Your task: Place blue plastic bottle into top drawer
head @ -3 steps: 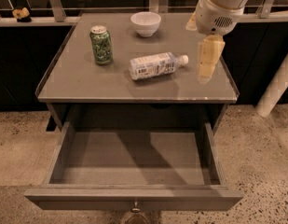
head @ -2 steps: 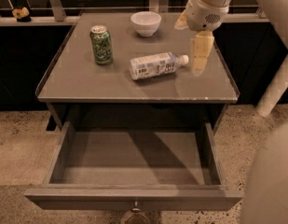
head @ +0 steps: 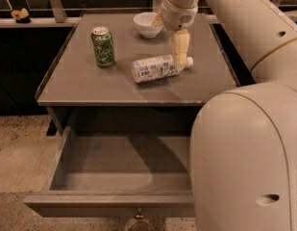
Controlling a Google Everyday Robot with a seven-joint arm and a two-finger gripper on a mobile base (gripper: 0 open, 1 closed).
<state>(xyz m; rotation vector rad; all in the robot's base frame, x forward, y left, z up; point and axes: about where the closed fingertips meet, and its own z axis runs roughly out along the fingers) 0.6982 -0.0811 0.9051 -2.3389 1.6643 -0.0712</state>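
Camera view: The blue plastic bottle (head: 155, 68) lies on its side near the middle of the grey surface (head: 80, 83). Its pale body is clear, its white label shows a barcode, and its white cap points right. The top drawer (head: 114, 165) stands pulled open below and in front of the bottle, its bare floor showing and a small metal knob (head: 138, 214) on its front panel.

The claw (head: 180, 64) hangs tip-down at the bottle's neck, just short of the cap. It is spread wide; whether it is touching the bottle cannot be told.

A green can (head: 103, 46) stands upright left of the bottle and apart from it. A white bowl (head: 147, 24) sits behind the bottle, near the surface's far edge and beside the claw's wrist. The robot's pale arm (head: 244, 153) fills the frame right of the bottle and hides the drawer's right end.

A low raised lip runs along the surface's left and right sides. Bare surface lies between the bottle and the front edge, above the open drawer.
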